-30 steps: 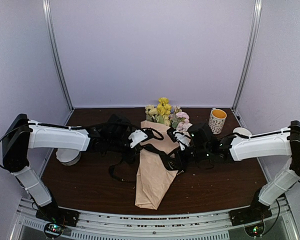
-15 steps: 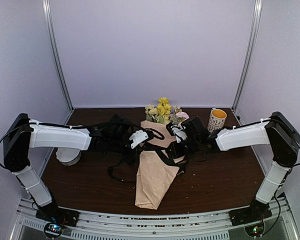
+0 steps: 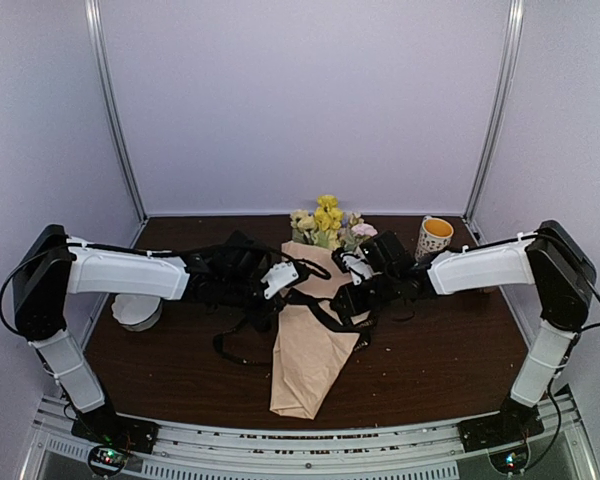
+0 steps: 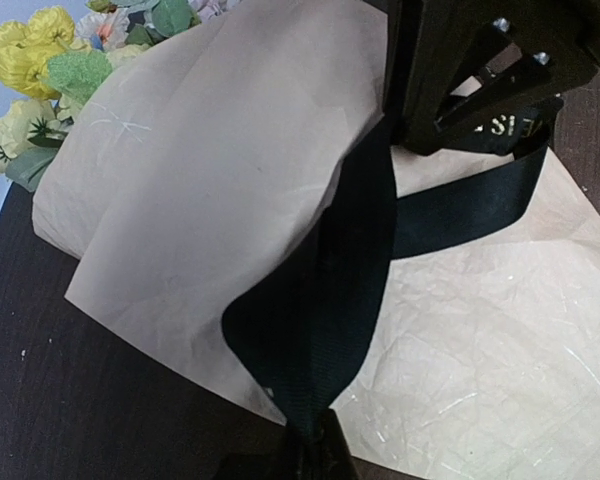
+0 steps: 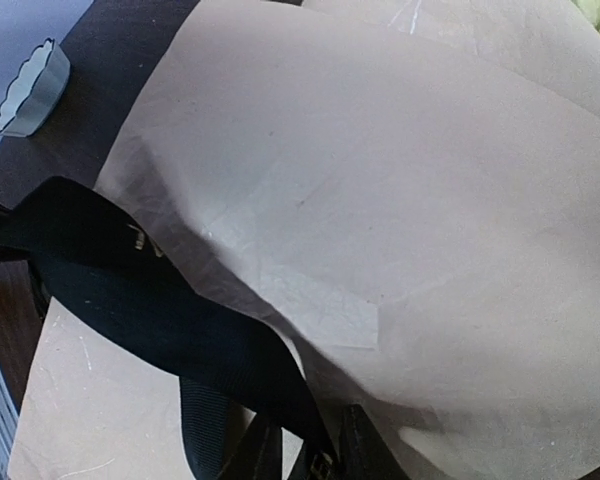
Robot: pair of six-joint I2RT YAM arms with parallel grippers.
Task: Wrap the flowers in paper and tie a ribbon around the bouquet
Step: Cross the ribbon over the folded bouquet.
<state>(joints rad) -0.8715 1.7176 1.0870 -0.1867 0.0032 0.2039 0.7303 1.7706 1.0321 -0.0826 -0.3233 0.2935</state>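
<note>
- Bench [image 3: 430, 350]: dark brown wood top, walls on 3 sides.
- Bouquet [image 3: 310, 340]: lies flat at mid-bench. Tan paper [image 4: 210, 150] cone, narrow end twd near edge, wide end twd back.
- Flowers [image 3: 326, 222]: yellow, cream and pink, sticking out of the cone's wide end.
- Ribbon [image 4: 330, 300]: black, crosses over the cone. Dark loops trail onto the bench left of it.
- Mug [image 3: 434, 240]: upright, back right, near the flowers, not touching.
- White scalloped dish [image 5: 30, 85]: left side, well apart from the cone.

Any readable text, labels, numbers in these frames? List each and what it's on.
"SI": pale letters on the long narrow black ribbon, left wrist view; the rest of the lettering is hidden.
Patterned white mug: markings too small to read.
No other text is legible in any view.
</note>
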